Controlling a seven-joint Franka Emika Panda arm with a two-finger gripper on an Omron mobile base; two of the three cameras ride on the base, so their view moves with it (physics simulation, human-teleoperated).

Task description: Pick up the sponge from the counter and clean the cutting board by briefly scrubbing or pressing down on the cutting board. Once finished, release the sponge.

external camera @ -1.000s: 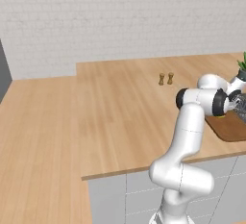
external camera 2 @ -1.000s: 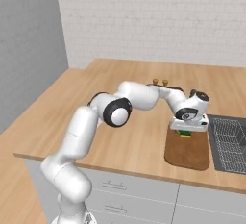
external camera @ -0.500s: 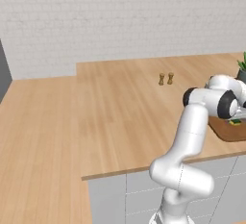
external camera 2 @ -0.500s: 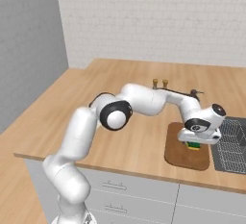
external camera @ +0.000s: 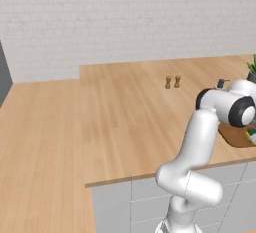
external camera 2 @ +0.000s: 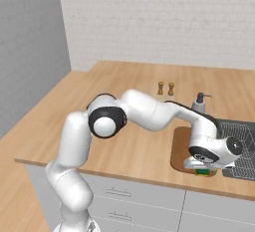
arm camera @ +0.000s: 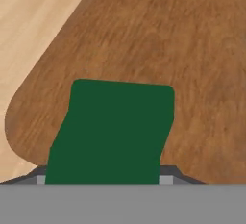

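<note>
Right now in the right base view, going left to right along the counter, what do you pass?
Two small brown shakers → soap dispenser → dark grey gridded panel. The cutting board and the sponge sit under the arm, below the dispenser, so I left them out of the order.

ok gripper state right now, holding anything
Gripper: shut on the sponge, which it holds over the cutting board.

No legible text or labels anywhere.
</note>
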